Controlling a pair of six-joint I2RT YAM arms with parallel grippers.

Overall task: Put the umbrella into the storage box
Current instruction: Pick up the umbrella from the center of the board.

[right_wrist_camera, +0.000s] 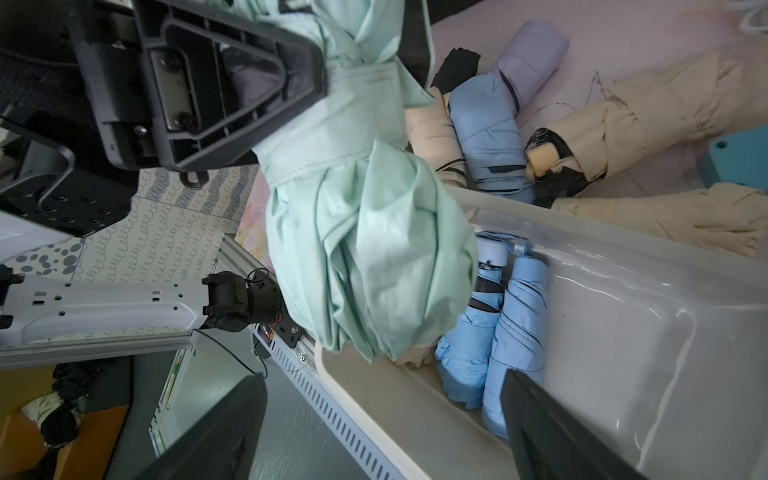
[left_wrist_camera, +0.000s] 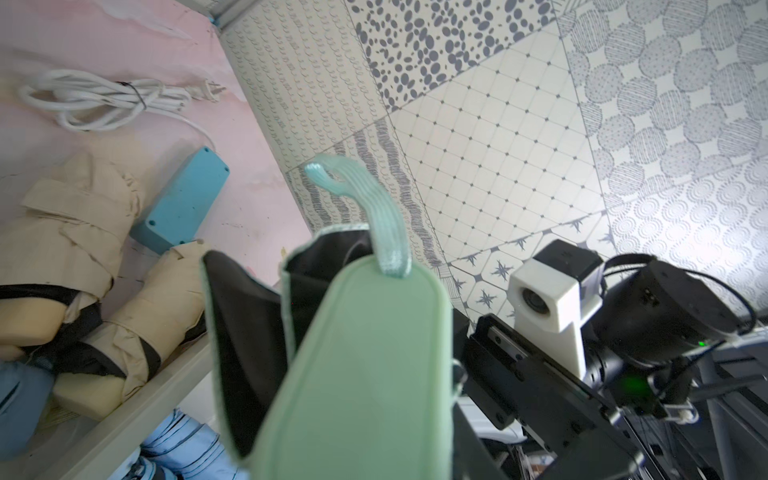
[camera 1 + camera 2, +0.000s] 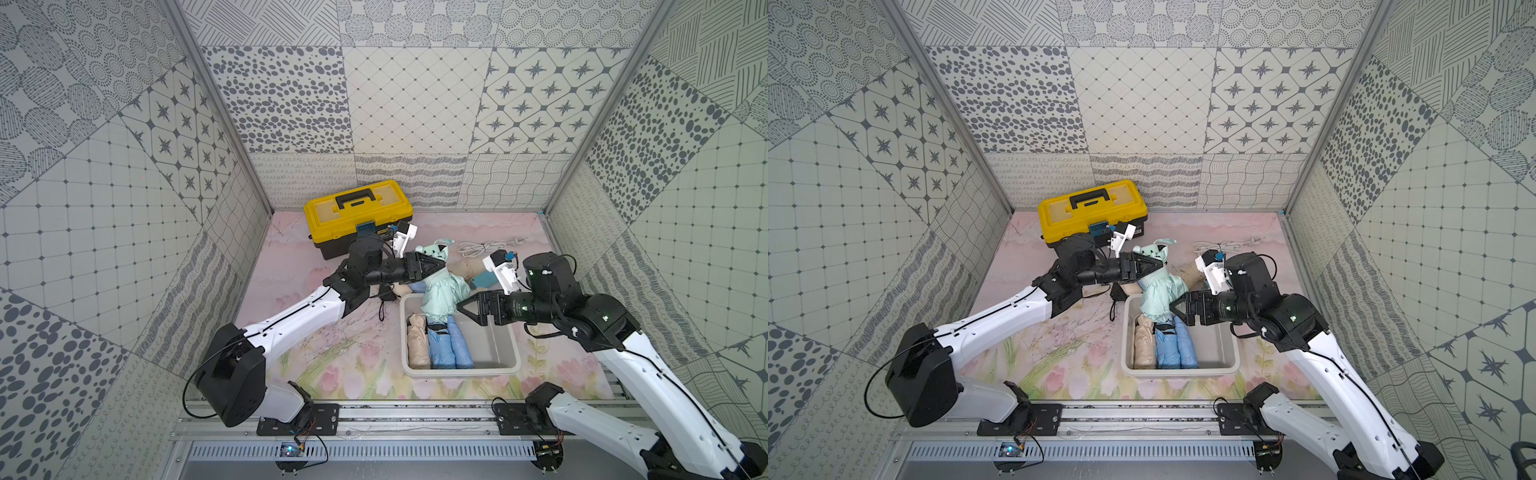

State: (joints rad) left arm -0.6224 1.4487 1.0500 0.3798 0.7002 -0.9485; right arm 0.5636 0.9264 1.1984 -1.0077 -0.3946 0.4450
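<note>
Left claw [image 3: 439,266]: clamped on the mint umbrella [image 3: 442,297] near its handle end, with the folded canopy hanging down at a tilt.
Right claw [image 3: 462,306]: jaws apart and holding nothing, just beside the hanging canopy, over the box [image 3: 461,372].
Umbrella place: in the air, its lower end over the far left corner of the box; as far as I can tell it is not yet resting inside.
Box contents: a beige umbrella [image 3: 417,343] and two blue umbrellas [image 3: 451,347] fill the left side; the right side is bare.
Risk, drop spot: let go here, the umbrella would likely land on those three or on the far rim, and could tip back out onto the table.
Risk, cloth: loose canopy folds could catch on the rim or on the open jaws beside them.
Risk, arms: both claws are close together, so a careless move could knock them or push the umbrella off line.
Risk, clutter: spare umbrellas [image 1: 648,112] lie just behind the box, and a low swing could drag them.
</note>
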